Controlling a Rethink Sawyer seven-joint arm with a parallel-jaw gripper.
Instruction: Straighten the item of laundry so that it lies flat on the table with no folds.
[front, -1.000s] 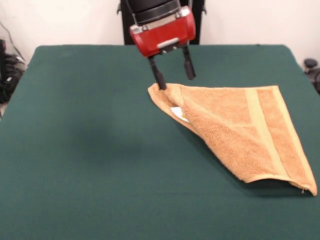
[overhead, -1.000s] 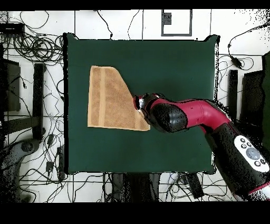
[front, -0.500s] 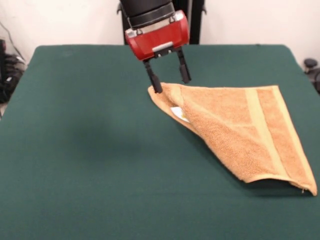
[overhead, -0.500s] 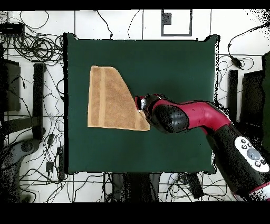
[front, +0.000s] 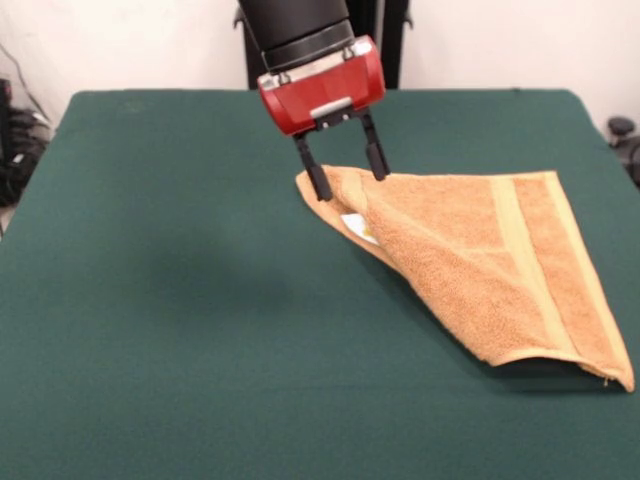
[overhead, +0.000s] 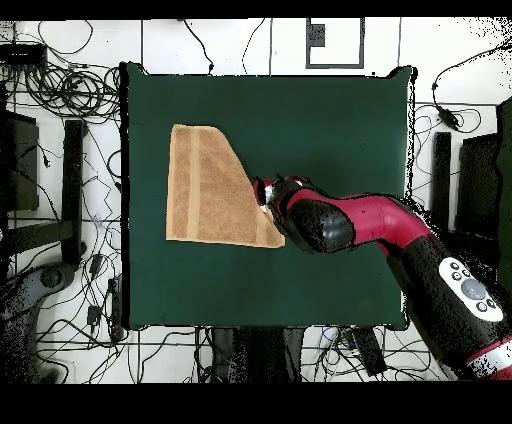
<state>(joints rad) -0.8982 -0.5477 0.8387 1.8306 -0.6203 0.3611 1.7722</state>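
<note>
I observe the tan-orange terry towel (front: 480, 265) folded diagonally into a wedge on the green felt counter (front: 180, 300), woven band running toward its wide end, white label (front: 358, 226) exposed. My gripper (front: 348, 172) has its fingers spread, hovering well above the table near the towel's narrow folded corner, gripping nothing.

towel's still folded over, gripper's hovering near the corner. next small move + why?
Probably lower toward the folded corner. The gripper is open, with its jaws hovering above the towel near the white label. The towel lies doubled over into a triangle on the table, so that corner likely has to be pinched before it can be pulled back to unfold.
</note>
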